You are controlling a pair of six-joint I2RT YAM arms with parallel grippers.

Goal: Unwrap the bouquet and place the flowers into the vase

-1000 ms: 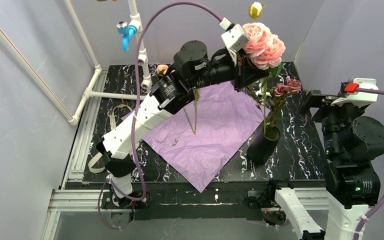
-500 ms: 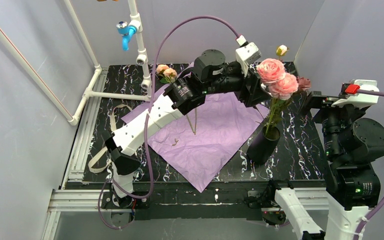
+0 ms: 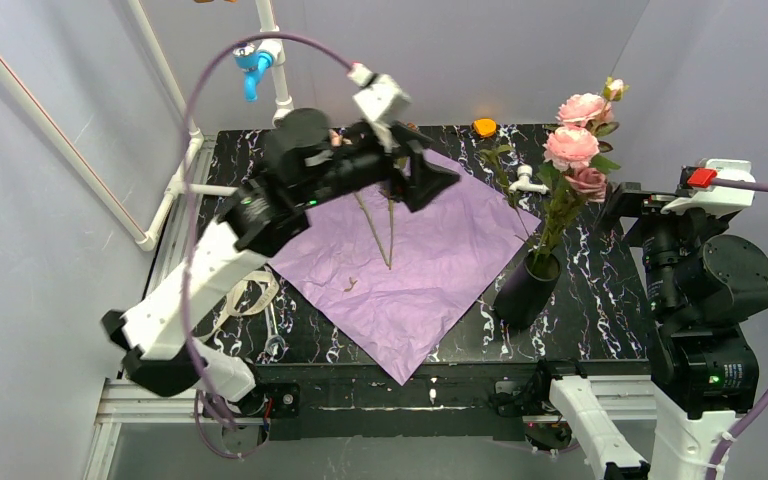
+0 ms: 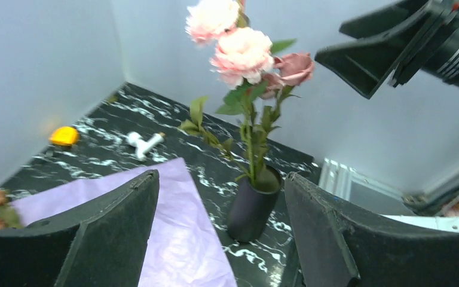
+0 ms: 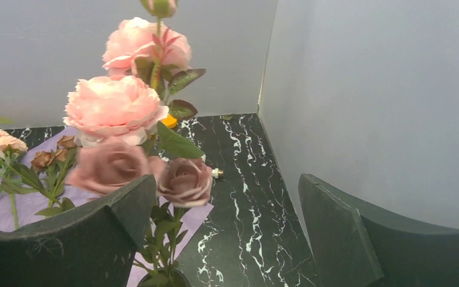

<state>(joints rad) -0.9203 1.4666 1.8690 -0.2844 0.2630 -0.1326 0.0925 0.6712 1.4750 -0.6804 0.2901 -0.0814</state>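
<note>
Black marbled table (image 3: 600, 290) under me, grey walls all round, and the lilac paper (image 3: 410, 290) lies open and flat across the middle of it, so the unwrapping looks done. The beige ribbon (image 3: 245, 295) is off the paper's left side, towards the table's front-left corner.

The vase (image 3: 525, 290) stands near the front right of the table, just beside the paper's right corner. The pink roses (image 3: 572, 147) are in it, leaning towards the far right.

My left gripper (image 4: 221, 174) hangs over the far side of the paper with its jaws apart and nothing between them. My right gripper (image 5: 226, 179) waits at the right edge, just beside the roses, spread wide and empty too.

A second ago my left jaws were closed on those pink roses, holding them high above the vase. Half a second ago the stems were going down into its mouth. Now I have let go and swung back left, and that has uncovered an orange piece (image 3: 484, 127) at the far edge and a small white fitting (image 3: 528, 182).

I judge this to be the gap between one delivery and the next pick. The remaining flowers (image 3: 378, 228) lie on the paper's far-left part, their small peach and brown heads (image 5: 3, 143) towards the far edge. Next I should bring my open jaws down across those thin stems, pinch them without catching the paper, and lift high enough that the stem ends clear a mouth already partly filled.
</note>
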